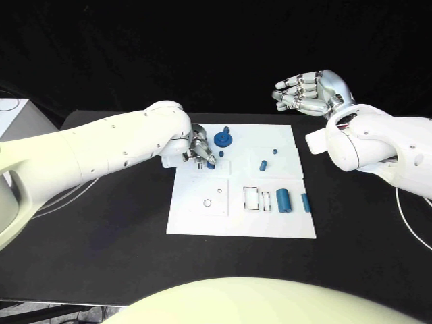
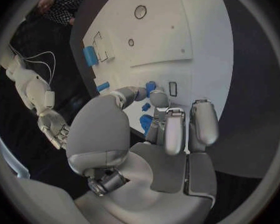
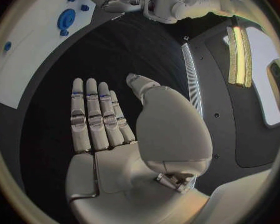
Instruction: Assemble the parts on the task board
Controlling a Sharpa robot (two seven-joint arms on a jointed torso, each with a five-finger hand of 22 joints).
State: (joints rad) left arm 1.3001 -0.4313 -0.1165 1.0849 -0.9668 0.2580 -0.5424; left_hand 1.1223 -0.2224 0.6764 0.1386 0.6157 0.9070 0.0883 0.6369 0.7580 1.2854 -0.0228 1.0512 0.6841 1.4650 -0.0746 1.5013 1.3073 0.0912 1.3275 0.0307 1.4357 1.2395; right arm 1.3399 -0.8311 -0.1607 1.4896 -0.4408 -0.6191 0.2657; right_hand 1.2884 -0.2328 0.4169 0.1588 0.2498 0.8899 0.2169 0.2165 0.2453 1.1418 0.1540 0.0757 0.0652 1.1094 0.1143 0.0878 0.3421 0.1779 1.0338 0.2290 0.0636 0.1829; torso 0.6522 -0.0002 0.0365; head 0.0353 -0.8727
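The left robot hand point(image 1: 198, 150) is low over the task board point(image 1: 244, 226), at its far left part. Its fingers point(image 2: 175, 129) curl in round a small blue part point(image 2: 146, 122). In the left wrist view the thumb and a finger pinch that part, w/ the tips above the board. A second small blue part point(image 2: 150, 87) sits farther back, and the pinched one is next to a little dark slot in the board.

The right robot hand point(image 1: 312, 92) is up in the air, past the far right corner of the board, well apart from it. In the right wrist view its fingers point(image 3: 94, 117) are straight and side by side, thumb out to the side, palm bare. It holds nothing.

The board is a white plate in the middle of the black desk point(image 1: 99, 250). A round blue part point(image 1: 223, 140) stands near the board's far edge, just beside the left hand. A small blue part point(image 1: 262, 165) lies near the board's middle, more to the right. A fat blue cylinder point(image 1: 284, 200) lies near the board's right edge, w/ a thin blue part point(image 1: 306, 202) just beside it, closer to that edge. White frames and a small ring mark lie on the board left of the cylinder.
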